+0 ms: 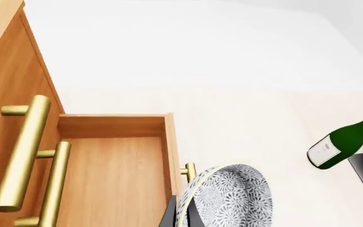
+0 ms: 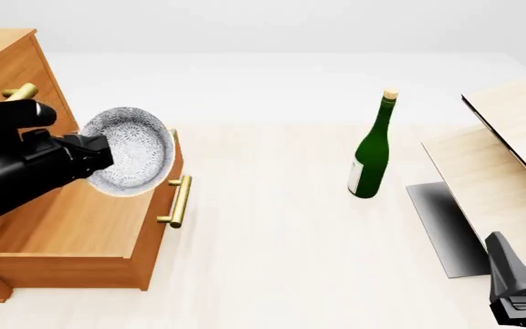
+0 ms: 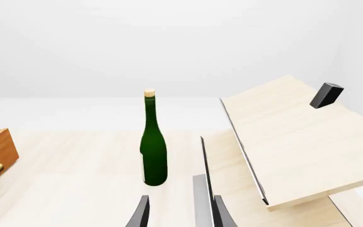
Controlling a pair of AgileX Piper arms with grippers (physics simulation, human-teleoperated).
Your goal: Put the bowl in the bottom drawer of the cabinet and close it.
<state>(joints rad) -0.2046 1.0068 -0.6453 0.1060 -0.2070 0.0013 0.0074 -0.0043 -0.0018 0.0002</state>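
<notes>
While the left gripper [image 2: 98, 161] pinches the glossy speckled bowl [image 2: 131, 151] above the wooden bottom drawer [image 2: 80, 226], the right gripper [image 3: 180, 213] gapes empty

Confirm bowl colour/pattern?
White with a fine grey floral speckle, glossy. The bowl shows best in the front view, held in the left gripper.

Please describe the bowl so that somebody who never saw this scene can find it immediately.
Look at the large orange-brown cabinet on the left of the table; its bottom drawer is pulled open. Just above that drawer's front edge, the left pincer holds the bowl tilted on its side. It is small, round and white with a fine grey pattern, unlike the tall green bottle standing farther right.
</notes>
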